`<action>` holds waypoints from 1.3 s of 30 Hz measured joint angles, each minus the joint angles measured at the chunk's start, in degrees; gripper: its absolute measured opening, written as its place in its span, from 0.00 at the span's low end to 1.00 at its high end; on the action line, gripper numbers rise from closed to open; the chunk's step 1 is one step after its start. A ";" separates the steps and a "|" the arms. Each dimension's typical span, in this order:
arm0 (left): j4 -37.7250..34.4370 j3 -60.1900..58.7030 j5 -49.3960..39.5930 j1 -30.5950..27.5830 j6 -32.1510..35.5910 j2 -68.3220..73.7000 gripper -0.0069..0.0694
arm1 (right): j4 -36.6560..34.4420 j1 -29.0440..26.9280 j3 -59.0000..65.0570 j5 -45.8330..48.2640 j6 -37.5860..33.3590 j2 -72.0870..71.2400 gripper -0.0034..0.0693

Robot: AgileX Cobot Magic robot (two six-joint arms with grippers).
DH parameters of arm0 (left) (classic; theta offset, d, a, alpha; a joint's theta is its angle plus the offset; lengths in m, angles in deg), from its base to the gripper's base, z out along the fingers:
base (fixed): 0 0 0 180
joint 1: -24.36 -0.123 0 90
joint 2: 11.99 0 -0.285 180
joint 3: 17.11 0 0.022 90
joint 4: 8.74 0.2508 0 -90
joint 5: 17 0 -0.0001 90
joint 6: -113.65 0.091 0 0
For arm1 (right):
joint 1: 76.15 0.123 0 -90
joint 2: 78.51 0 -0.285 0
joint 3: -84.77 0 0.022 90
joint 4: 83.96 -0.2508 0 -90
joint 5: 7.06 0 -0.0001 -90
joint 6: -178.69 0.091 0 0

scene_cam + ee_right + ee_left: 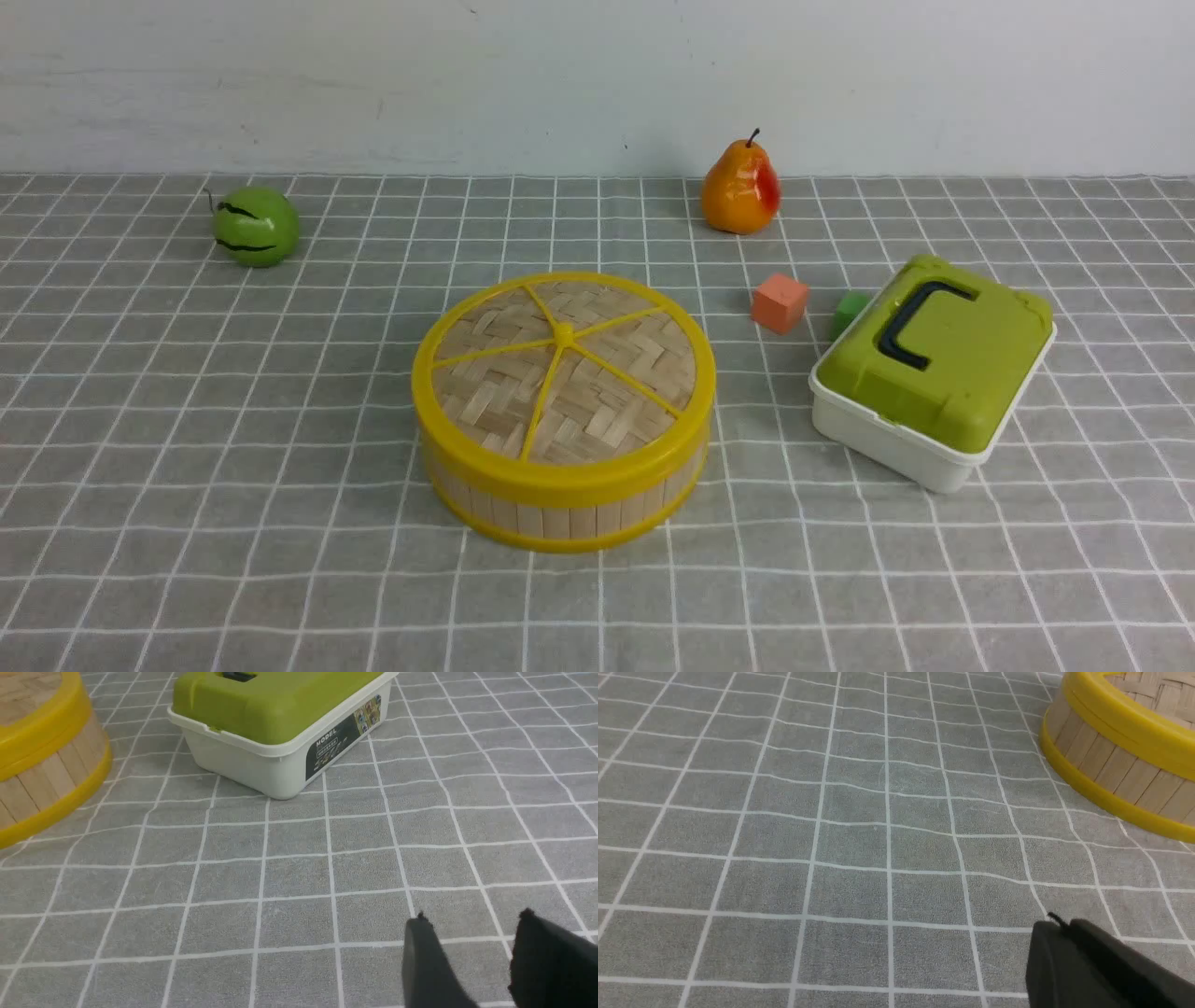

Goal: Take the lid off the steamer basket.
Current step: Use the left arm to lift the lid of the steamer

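In the front view, the lid (607,392) lies flat on the steamer basket (569,523), its yellow rim seated all round as far as can be seen, and the pair stands near the middle of the table (233,560). Taking the lid off has, I judge, not begun: gripping it, lifting it clear and setting it down are all left to do. The centre knob (563,335) is exposed and looks the likeliest hold. Neither gripper shows here. The basket's inside is hidden under the lid, and its far wall is out of sight. Toward the table's right edge, the green-lidded white box (934,373) partly covers a green block (850,313), so that block's full shape cannot be told. In the left wrist view, the left gripper (1057,919) has its dark fingertips together with nothing between them, over the tabletop and apart from the basket. Its fingers blur into one dark shape, and the frame cuts off most of the basket and lid. In the right wrist view, the right gripper (474,914) stands open and holds nothing, cloth showing between its fingers, also apart from the basket. The frame crops the basket, the lid and the box, and the small print on the box's label is hard to read.
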 joint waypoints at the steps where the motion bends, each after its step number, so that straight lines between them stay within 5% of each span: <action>1: 0.00 0.00 0.00 0.00 0.00 0.00 0.11 | 0.00 0.00 0.00 0.00 0.00 0.00 0.38; 33: 0.10 0.00 -0.01 0.00 0.00 0.00 0.12 | 0.00 0.00 0.00 0.00 0.00 0.00 0.38; 39: 0.12 0.00 7.26 0.00 0.00 0.00 0.13 | 0.00 0.00 0.00 0.00 0.00 0.00 0.38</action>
